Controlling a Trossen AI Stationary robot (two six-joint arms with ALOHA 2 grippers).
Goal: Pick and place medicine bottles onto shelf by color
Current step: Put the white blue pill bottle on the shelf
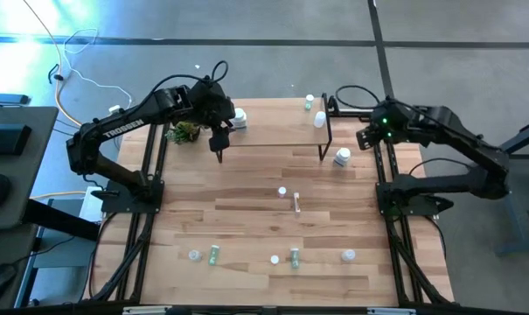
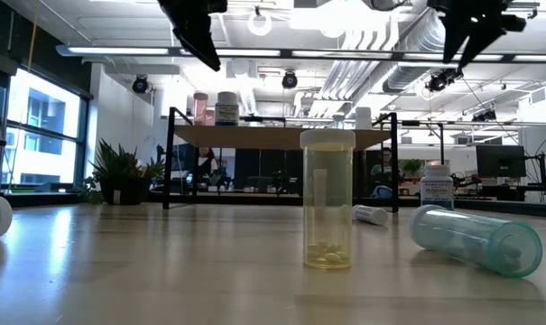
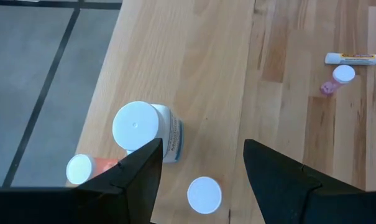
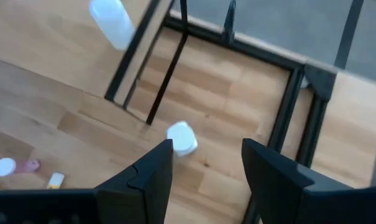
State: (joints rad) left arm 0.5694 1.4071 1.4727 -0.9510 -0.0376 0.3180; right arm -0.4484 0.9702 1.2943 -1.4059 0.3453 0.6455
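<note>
White jar [image 1: 342, 157]: stood upright beside shelf [image 1: 281, 131] leg; nearest to right gripper [image 1: 365, 138], at its 8 o'clock; jaws parted, nothing held.

Open-plan lab: exposed ceiling ducts [image 2: 408, 41], monitors [image 2: 500, 161].

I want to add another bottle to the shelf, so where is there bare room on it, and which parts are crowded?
The shelf is bare across its middle, between the white jar under the left gripper and the bottles at its right end. Both ends are crowded. The right gripper hangs open off the right end.
</note>
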